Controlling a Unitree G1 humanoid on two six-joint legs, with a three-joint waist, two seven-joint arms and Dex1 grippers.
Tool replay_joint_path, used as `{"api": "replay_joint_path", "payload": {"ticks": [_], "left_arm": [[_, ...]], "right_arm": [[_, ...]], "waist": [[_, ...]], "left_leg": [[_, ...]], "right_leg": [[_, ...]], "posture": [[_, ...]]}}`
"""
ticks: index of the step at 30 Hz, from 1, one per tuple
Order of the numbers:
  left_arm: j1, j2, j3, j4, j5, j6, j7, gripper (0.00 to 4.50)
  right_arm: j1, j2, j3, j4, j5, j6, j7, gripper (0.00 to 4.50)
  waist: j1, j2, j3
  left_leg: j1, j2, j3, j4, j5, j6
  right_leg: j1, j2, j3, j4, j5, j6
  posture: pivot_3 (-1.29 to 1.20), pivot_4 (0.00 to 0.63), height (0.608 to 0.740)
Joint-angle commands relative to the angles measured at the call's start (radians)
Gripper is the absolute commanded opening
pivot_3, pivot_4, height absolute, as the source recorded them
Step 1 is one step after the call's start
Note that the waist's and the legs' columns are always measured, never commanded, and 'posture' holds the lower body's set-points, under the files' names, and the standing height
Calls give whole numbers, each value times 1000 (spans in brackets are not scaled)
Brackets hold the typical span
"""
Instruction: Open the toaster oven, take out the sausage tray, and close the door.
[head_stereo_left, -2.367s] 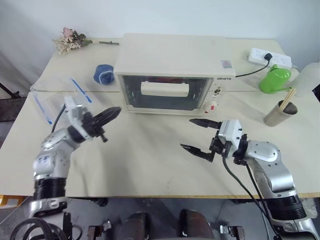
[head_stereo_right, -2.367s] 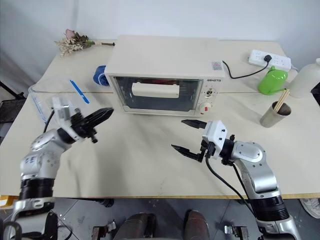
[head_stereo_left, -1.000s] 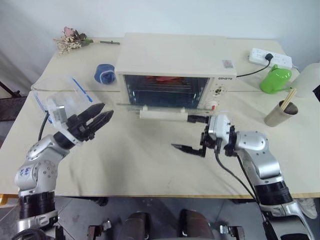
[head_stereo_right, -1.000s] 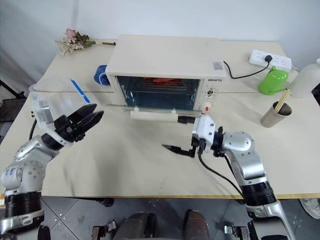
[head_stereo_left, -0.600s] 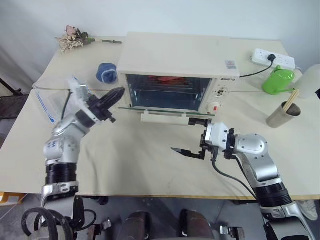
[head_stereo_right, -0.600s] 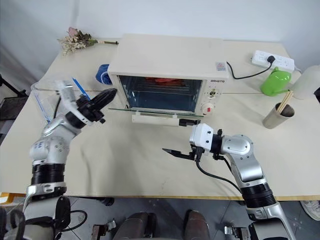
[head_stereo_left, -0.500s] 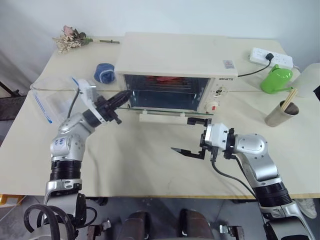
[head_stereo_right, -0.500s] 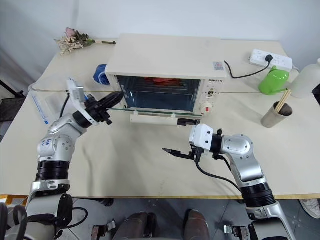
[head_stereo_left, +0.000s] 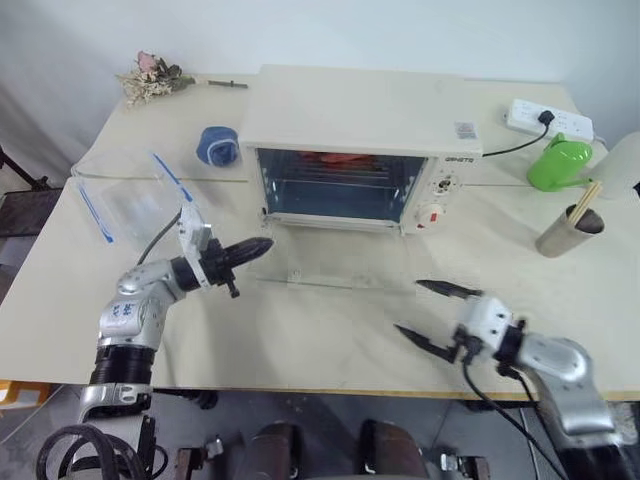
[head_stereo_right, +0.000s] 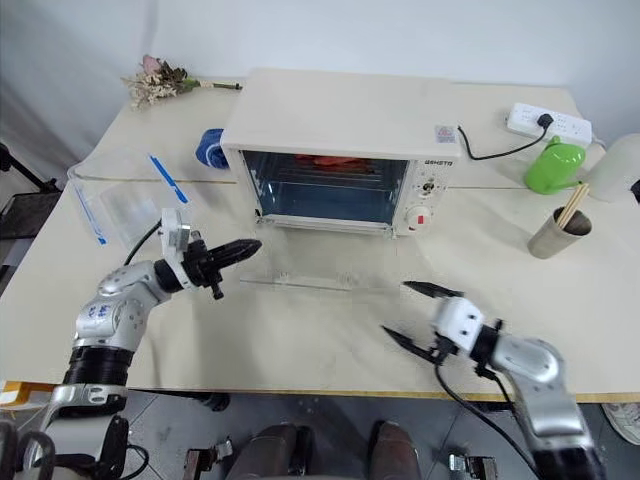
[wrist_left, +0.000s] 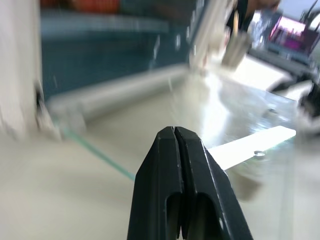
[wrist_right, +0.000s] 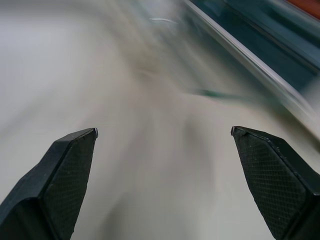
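The toaster oven (head_stereo_left: 362, 145) stands at the far middle of the table (head_stereo_left: 300, 340), cream-white, with two knobs and a red light on its right panel. The door (head_stereo_left: 335, 270) is fully open, folded down flat onto the table in front of the oven; its glass reads as nearly transparent against the table top. Inside the cavity the wire racks are visible, and red items lie on the upper level toward the back, consistent with the sausage tray (head_stereo_left: 322, 156); the tray itself cannot be made out clearly.

The left tool (head_stereo_left: 262, 245) is fully closed with nothing between its fingers, pointing roughly level to the right, at the left edge of the lowered door. Contact with the glass cannot be confirmed. The right tool (head_stereo_left: 425, 310) is spread wide and empty, near the front edge of the table, to the near right of the door and apart from it.

Surrounding items: a clear plastic box (head_stereo_left: 130, 195) with blue clips at the left, a blue roll (head_stereo_left: 216, 145) beside the oven's left side, dried flowers (head_stereo_left: 152, 75) at the far left corner, a power strip (head_stereo_left: 548, 118), a green watering can (head_stereo_left: 560, 165) and a metal cup (head_stereo_left: 562, 228) with chopsticks at the right.
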Motion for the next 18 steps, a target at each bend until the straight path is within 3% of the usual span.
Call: {"api": "replay_joint_path", "payload": {"ticks": [1, 7, 10, 14, 16, 18], "left_arm": [[29, 5, -11, -53, 33, -51, 0, 28], [62, -6, -17, -74, 54, -81, 18, 28], [108, -16, 16, -131, 7, -54, 33, 28], [201, -6, 81, -279, -77, -33, 27, 865], [250, 8, 110, -348, -118, -6, 26, 1422], [286, 15, 133, -397, -141, 17, 46, 1997]], "right_arm": [[-26, -15, -47, -99, -5, 9, -64, 4500], [-115, -8, -6, -175, -37, 82, -131, 4500], [-308, 70, 146, -233, -183, 241, -244, 4500], [-559, 184, 377, -107, -487, 167, -357, 4500], [-662, 178, 470, -11, -680, 120, -437, 4500], [-729, 207, 503, 64, -744, 124, -494, 4500]], "waist": [[-5, 0, 0], [-8, 0, 0], [-17, -1, 0], [-34, -1, 0], [-35, -1, 0], [-35, -2, -1]], "left_leg": [[0, 1, 0, 0, 0, 0], [2, 1, 1, 1, 0, -1], [2, 1, 0, 1, -1, -1], [1, 2, 2, 1, -1, -2], [-1, 3, 2, 1, -1, -3], [-3, 1, 0, 2, -1, -3]], "right_leg": [[0, 0, 0, 0, 0, 0], [0, 0, 2, 3, 0, -1], [0, 0, 2, 4, 0, -1], [-7, 0, 4, 10, -1, -3], [-12, 0, 4, 16, -1, -3], [-15, -1, 5, 21, -1, -3]], "posture": [[0, 150, 740], [0, 150, 740], [0, 150, 740], [0, 150, 740], [0, 150, 740], [0, 150, 740]]}}
